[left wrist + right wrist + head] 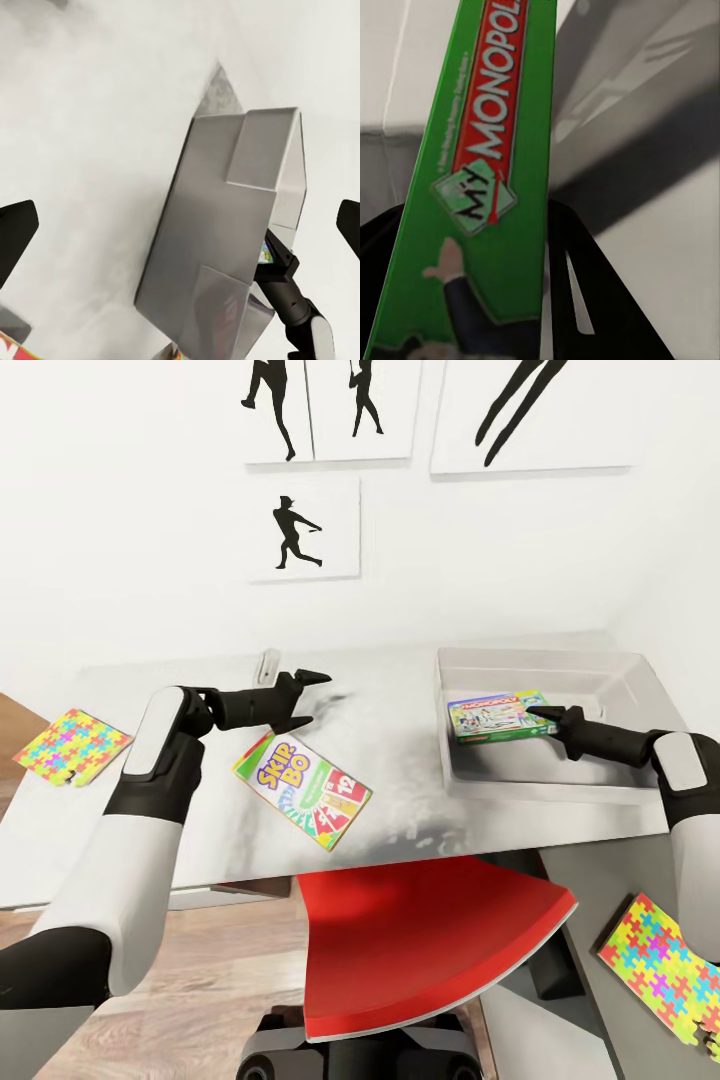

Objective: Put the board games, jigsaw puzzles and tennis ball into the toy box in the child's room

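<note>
The MONOPOLY board game (497, 717) lies in the grey toy box (540, 657) at the table's (400, 680) right end, with my right gripper (548, 716) shut on its edge. The right wrist view looks along the box's green side (487, 150) between the dark fingers (585, 300). My left gripper (305, 698) hangs open over the table, just above the SKIP BO board game (302, 790), its jaws wide apart and pointing at the toy box (225, 225). One jigsaw puzzle (70, 745) lies at the table's left end, another (660, 960) on the dark wing. The tennis ball is out of view.
A red chair (430, 950) stands tucked under the table's front edge, right before me. Baseball silhouette pictures (300, 530) hang on the white wall behind the table. Wood floor (200, 980) shows below my left arm.
</note>
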`<state>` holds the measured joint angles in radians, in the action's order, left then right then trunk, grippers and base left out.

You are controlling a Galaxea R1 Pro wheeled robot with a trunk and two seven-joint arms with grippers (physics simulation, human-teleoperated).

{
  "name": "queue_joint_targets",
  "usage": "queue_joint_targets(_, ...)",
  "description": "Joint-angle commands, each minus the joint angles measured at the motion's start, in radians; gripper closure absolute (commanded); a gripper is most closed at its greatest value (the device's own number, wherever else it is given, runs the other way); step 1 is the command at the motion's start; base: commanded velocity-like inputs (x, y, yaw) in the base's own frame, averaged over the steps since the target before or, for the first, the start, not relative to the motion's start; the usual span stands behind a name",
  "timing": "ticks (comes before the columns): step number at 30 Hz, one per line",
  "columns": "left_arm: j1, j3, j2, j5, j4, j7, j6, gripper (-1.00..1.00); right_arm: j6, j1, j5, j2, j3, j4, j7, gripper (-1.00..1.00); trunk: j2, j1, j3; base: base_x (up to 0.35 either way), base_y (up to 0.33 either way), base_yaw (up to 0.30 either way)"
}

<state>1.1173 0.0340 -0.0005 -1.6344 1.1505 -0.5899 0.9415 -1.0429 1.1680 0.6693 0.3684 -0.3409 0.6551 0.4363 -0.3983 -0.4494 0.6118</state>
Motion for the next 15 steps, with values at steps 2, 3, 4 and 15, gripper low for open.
queue_joint_targets(2, 0.001, 0.0, -0.002, -0.009, 0.0, -0.011, 0.0, -1.0, -0.004, 0.001, -0.01, -0.001, -0.004, 0.0, 0.01, 1.0, -0.002, -0.001, 0.001, 0.0, 0.0, 0.0)
queue_joint_targets(3, 0.001, 0.0, -0.003, -0.009, 0.0, -0.011, 0.0, -1.0, -0.004, 0.0, -0.01, -0.001, -0.005, 0.0, 0.01, 1.0, -0.002, -0.001, 0.001, 0.0, 0.0, 0.0)
queue_joint_targets(4, 0.002, 0.0, -0.004, -0.009, 0.0, -0.011, 0.0, -1.0, -0.003, 0.0, -0.011, -0.002, -0.005, 0.0, 0.01, 1.0, -0.002, -0.001, 0.001, 0.0, 0.0, 0.0)
queue_joint_targets(15, 0.002, 0.0, -0.008, -0.009, 0.0, -0.011, 0.0, -1.0, 0.009, -0.002, -0.011, 0.0, -0.007, 0.0, 0.009, 1.0, -0.002, -0.001, 0.002, 0.0, 0.0, 0.0)
